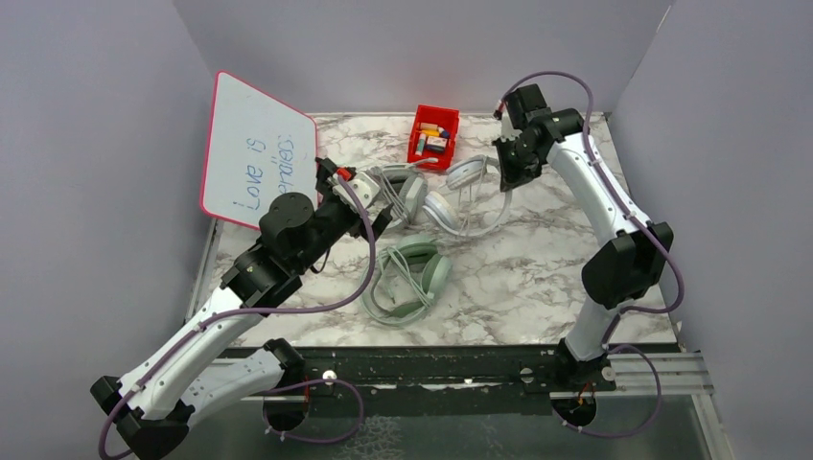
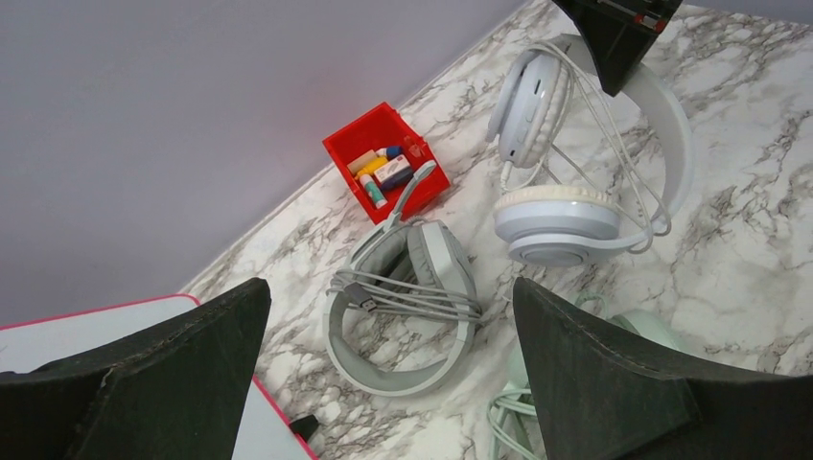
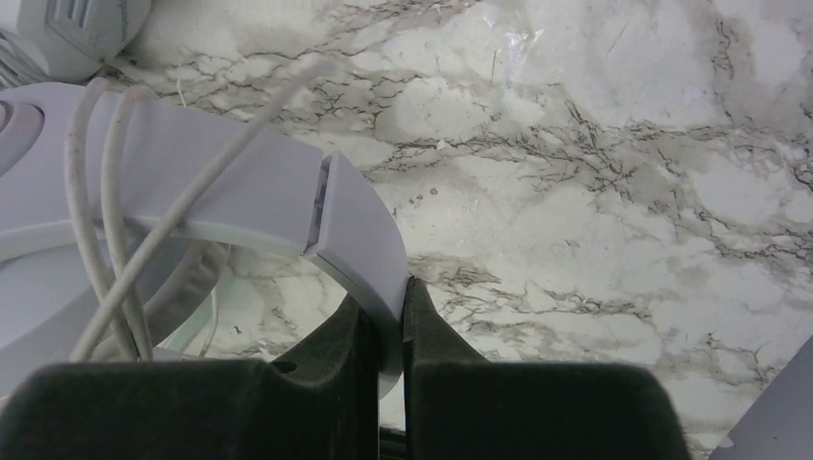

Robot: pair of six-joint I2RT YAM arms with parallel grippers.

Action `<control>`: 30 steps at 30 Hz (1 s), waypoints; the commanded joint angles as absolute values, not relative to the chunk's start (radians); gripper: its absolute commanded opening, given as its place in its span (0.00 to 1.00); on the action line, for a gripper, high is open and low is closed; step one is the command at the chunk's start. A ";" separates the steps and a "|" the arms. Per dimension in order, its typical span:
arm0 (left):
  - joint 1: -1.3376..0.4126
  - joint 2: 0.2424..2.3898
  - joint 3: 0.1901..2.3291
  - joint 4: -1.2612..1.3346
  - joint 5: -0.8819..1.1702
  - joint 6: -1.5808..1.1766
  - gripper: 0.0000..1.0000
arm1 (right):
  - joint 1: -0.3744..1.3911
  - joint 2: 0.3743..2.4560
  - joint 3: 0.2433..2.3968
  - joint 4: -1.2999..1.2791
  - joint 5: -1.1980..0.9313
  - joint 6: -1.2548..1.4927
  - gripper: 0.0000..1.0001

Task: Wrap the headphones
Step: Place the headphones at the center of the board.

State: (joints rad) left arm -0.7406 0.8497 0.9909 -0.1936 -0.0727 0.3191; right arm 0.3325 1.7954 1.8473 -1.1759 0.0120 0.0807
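Three headphones lie mid-table. A grey-white headset (image 1: pixel 405 192) (image 2: pixel 403 316) has its cable and plug bundled across its band. My left gripper (image 1: pixel 382 203) (image 2: pixel 388 287) hovers open high above the table, holding nothing. To its right a white headset (image 1: pixel 462 196) (image 2: pixel 566 206) has thin white cable looped round its band (image 3: pixel 240 187). My right gripper (image 1: pixel 505 177) (image 3: pixel 388 316) is shut on that band's far end. A mint-green headset (image 1: pixel 414 276) (image 2: pixel 638 331) with a loose cable lies nearer the arms.
A red bin (image 1: pixel 433 135) (image 2: pixel 388 171) of small items stands at the back of the marble table (image 1: pixel 537 278). A pink-rimmed whiteboard (image 1: pixel 257 150) leans at the left, close to my left arm. Grey walls enclose three sides.
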 commanded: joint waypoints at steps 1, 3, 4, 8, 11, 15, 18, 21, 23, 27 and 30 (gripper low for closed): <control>-0.736 0.826 1.022 -0.207 -0.038 0.300 0.96 | 0.296 1.804 1.891 -1.201 -0.020 0.114 0.01; -0.738 0.818 1.024 -0.213 -0.040 0.302 0.96 | 0.276 1.824 1.889 -1.192 -0.026 0.117 0.01; -0.737 0.816 1.026 -0.217 -0.041 0.301 0.96 | 0.265 1.833 1.885 -1.184 -0.034 0.115 0.01; -0.737 0.807 1.032 -0.231 -0.034 0.302 0.96 | 0.228 1.874 1.875 -1.152 -0.053 0.112 0.01; -0.737 0.803 1.035 -0.235 -0.030 0.301 0.96 | 0.209 1.910 1.867 -1.133 -0.066 0.108 0.01; -0.737 0.795 1.038 -0.241 -0.025 0.298 0.96 | 0.196 1.960 1.868 -1.116 -0.071 0.106 0.01; -0.737 0.793 1.046 -0.251 -0.022 0.296 0.96 | 0.193 1.995 1.864 -1.108 -0.069 0.106 0.01; -0.737 0.790 1.052 -0.259 -0.019 0.296 0.96 | 0.190 2.025 1.865 -1.106 -0.062 0.101 0.01; -0.738 0.791 1.054 -0.261 -0.019 0.295 0.96 | 0.187 2.042 1.863 -1.102 -0.064 0.097 0.01; -0.737 0.790 1.059 -0.269 -0.018 0.289 0.96 | 0.183 2.072 1.864 -1.101 -0.069 0.089 0.01; -0.738 0.789 1.065 -0.269 -0.016 0.285 0.96 | 0.183 2.090 1.854 -1.095 -0.070 0.086 0.01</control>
